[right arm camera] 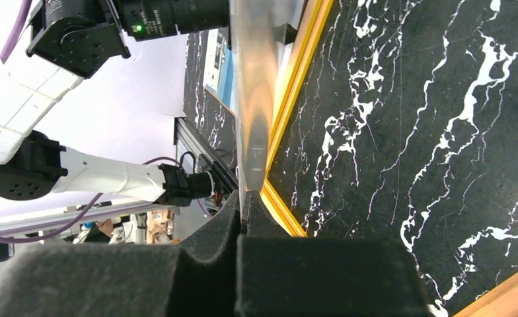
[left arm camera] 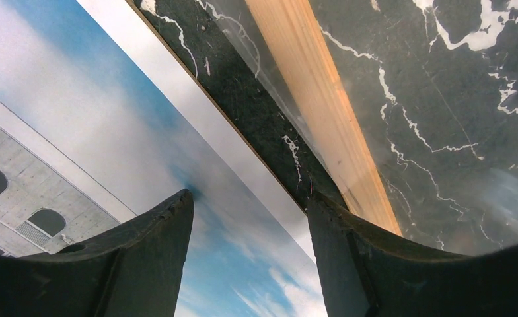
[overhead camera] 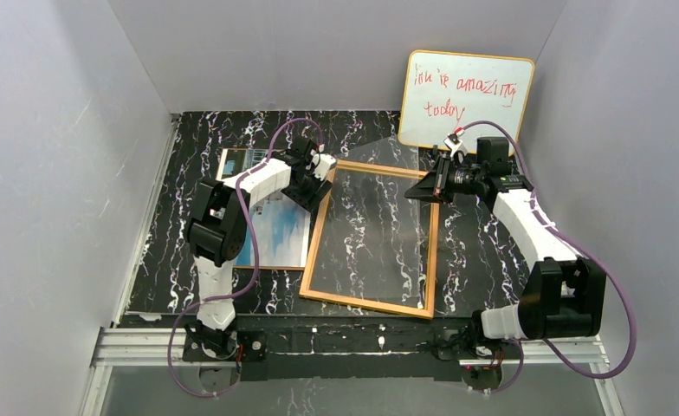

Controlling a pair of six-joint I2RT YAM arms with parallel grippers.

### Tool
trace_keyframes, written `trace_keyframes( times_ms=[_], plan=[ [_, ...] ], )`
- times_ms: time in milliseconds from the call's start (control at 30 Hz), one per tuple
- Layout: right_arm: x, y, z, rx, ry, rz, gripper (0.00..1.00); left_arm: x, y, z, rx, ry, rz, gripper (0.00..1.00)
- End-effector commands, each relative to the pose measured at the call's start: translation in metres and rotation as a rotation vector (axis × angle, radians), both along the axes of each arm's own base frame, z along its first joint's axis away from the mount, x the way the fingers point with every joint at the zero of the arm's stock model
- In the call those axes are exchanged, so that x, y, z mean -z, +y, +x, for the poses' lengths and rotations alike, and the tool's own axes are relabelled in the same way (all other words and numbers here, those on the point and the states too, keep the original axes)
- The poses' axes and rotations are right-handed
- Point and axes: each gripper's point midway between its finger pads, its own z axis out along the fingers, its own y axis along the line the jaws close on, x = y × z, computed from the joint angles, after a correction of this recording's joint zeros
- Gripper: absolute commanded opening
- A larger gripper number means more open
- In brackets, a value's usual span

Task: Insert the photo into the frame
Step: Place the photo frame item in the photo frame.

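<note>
Found right gripper (right arm camera: 244,205) pinching clear pane (right arm camera: 253,99), tilted up off frame (overhead camera: 366,304). Found left gripper (left arm camera: 250,198) spread over edge of photo (left arm camera: 111,125), lying face-up just left of frame. Judged step: pane placement. Next calls for lowering the pane into frame.

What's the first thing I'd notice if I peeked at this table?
Probably the whiteboard with red handwriting, propped against the back wall on the right. Next, the big orange-rimmed frame lying mid-table, where the right gripper pinches the edge of a clear pane. Left of it lies the blue-sky photo, with the open left gripper over its edge.
</note>
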Motion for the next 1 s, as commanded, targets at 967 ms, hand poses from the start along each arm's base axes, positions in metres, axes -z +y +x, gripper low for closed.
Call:
trace_keyframes(
  times_ms=[967],
  plan=[
    [0.078, -0.039, 0.015, 0.146, 0.165, -0.217, 0.01, 0.013, 0.006, -0.025, 0.013, 0.092, 0.016, 0.61]
  ],
)
